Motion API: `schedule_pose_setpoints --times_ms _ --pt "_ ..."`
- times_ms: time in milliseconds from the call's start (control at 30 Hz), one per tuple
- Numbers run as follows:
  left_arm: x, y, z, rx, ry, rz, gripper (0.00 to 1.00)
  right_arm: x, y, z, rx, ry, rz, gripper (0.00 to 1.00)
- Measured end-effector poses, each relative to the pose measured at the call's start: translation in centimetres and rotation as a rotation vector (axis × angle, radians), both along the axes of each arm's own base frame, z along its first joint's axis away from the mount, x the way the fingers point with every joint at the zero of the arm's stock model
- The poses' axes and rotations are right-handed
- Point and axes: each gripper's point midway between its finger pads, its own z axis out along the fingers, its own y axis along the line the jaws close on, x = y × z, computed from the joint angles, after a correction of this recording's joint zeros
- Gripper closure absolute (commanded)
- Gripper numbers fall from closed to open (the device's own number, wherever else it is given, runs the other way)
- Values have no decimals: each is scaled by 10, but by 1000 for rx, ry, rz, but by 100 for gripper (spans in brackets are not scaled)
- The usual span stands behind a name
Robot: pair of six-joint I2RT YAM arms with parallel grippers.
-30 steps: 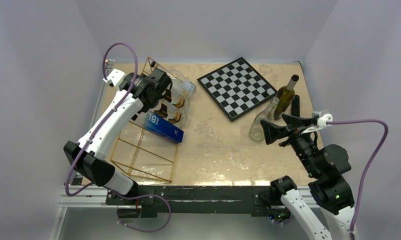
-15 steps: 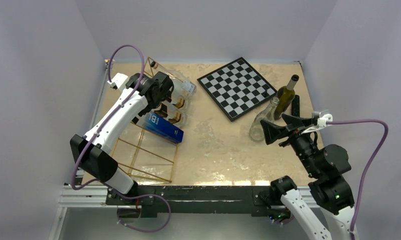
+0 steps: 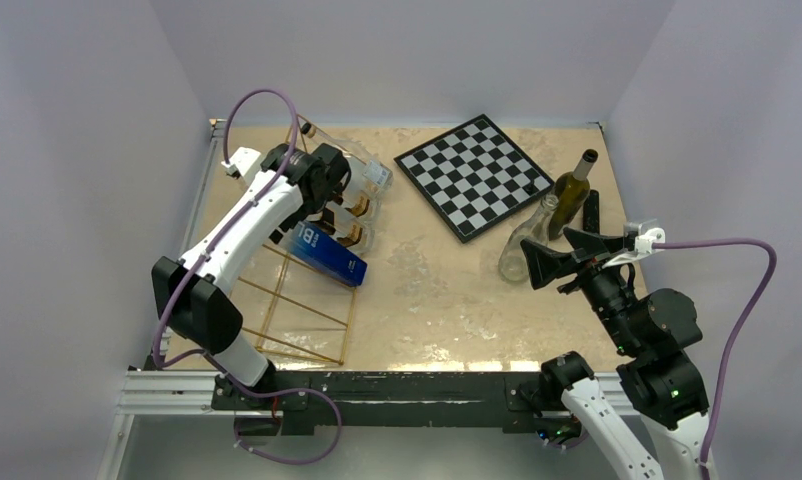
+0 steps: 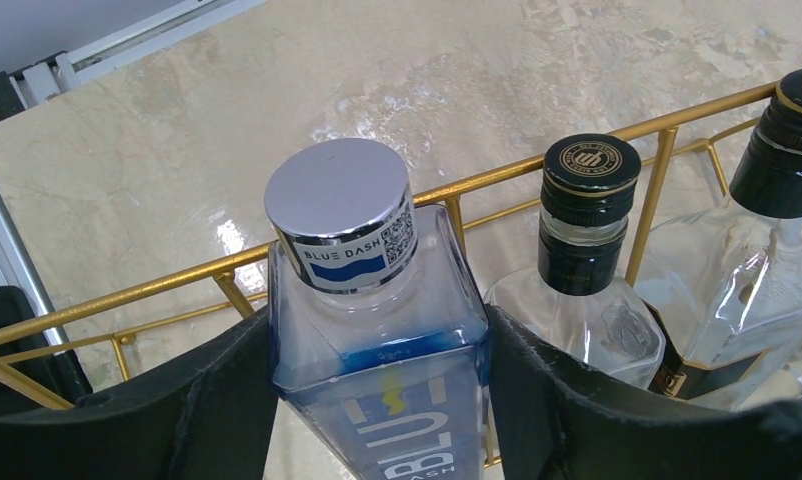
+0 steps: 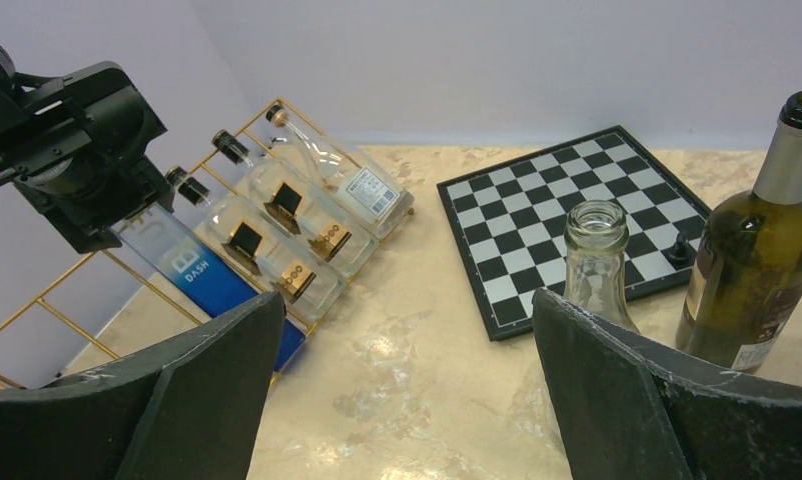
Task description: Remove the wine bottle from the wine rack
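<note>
Gripping bottle (image 4: 377,340) at both shoulders between left fingers (image 4: 217,400), in rack (image 4: 127,291); holding right fingers (image 5: 207,380) wide, well apart from it.

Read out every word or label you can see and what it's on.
"BLUE DASH": cap band of the blue bottle.
"BLU" over "DASH": that bottle's front, cut off.
Too small to read: the emblem on the black cap, the white label on the far clear bottle, the QR code.
</note>
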Motion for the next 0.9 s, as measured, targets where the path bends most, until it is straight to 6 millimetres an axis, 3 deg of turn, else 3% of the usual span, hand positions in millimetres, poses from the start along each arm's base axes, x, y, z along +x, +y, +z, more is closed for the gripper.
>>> schedule_pose_setpoints --times_ms 167,333,700,900 --pt "1 0 1 -3 -7 1 63 0 0 0 0 0 0 1" --pt "-4 -1 2 -32 -12 1 99 0 0 0 0 0 0 1" --pt "-31 -2 23 -164 -80 -8 100 0 0 0 0 1 0 1" --pt "-35 0 34 -184 -126 -18 100 1 1 -2 2 6 0 1"
